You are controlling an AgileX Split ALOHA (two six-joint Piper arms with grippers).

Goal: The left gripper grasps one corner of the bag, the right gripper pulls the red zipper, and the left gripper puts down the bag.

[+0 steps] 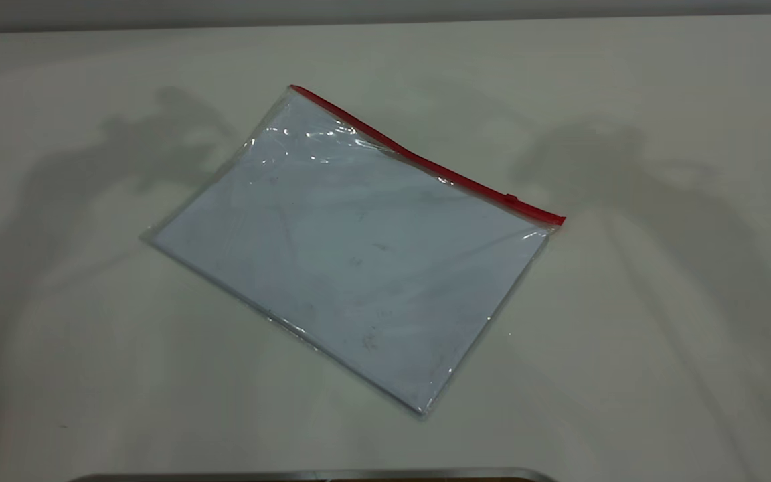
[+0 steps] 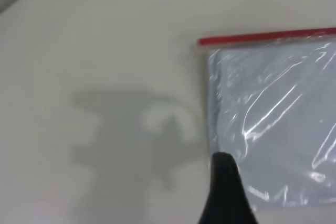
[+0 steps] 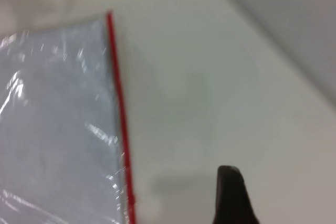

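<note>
Nothing done yet: bag (image 1: 352, 261) lies flat on worktop (image 1: 660, 348), red zipper (image 1: 425, 161) unpulled. Left claw (image 2: 227, 192) and right claw (image 3: 233, 195) hover clear; I cannot tell their spread

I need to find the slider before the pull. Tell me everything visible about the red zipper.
The red zipper is a thin red plastic strip along the bag's far long edge, running corner to corner. A tiny red slider tab sits near its right end. It lies flat on the table; nothing grips it.
</note>
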